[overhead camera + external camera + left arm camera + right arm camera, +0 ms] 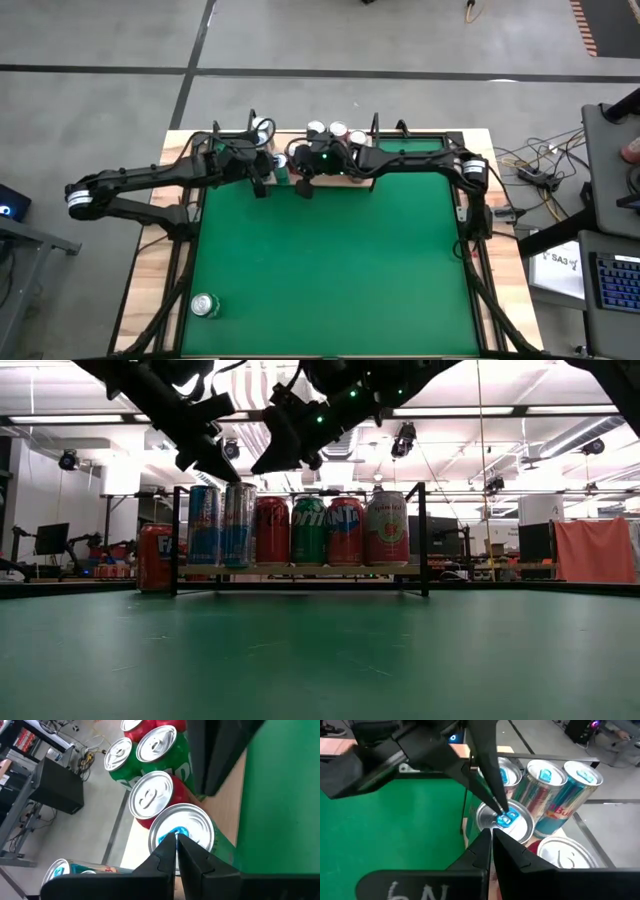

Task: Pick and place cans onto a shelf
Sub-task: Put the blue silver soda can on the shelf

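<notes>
Green desk (330,270), shelf (300,569) at 12 o'clock holding more than six cans (308,530) — both shut, empty grippers, left gripper (176,842) and right gripper (491,834), crowd one blue-tabbed can (506,820); they may collide or tip it.

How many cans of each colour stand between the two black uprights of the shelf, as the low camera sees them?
blue-and-silver cans: 2
red cans: 2
green can: 1
pale pink can: 1
Total: 6
</notes>
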`<state>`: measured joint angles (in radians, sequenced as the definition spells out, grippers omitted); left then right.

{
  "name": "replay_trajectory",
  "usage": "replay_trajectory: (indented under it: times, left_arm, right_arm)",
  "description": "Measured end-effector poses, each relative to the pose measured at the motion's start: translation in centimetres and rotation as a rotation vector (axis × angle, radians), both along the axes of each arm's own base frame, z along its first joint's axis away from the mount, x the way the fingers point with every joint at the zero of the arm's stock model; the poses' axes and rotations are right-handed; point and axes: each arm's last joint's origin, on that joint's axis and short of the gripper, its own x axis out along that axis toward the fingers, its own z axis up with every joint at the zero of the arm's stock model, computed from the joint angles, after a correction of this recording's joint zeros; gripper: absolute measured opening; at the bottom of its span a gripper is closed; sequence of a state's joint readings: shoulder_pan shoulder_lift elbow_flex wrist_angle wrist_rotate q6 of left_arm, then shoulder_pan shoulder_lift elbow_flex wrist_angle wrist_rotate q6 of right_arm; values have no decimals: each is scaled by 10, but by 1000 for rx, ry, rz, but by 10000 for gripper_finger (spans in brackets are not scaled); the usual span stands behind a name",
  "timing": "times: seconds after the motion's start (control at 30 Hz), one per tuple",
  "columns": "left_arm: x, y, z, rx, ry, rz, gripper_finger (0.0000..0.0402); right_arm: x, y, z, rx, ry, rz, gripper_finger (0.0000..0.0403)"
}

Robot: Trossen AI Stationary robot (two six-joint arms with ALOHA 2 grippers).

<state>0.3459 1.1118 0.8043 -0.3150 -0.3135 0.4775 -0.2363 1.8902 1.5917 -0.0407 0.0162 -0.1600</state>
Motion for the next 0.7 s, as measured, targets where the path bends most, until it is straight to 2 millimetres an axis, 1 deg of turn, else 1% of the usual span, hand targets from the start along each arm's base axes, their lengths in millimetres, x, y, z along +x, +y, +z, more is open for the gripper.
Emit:
replay_trajectory:
  times: [0.23,0.5,0.7]
  left_arm:
    - [-1,0,-1,-31,-8,23,0]
    - [-2,-2,-1,-61,-19,45,0]
    - [-5,-6,0,-83,-30,48,0]
  right_arm:
    - [9,-2,-26,8,55,1,9]
    - [10,-4,-28,10,52,-12,9]
    - [10,-6,-27,-1,42,-11,9]
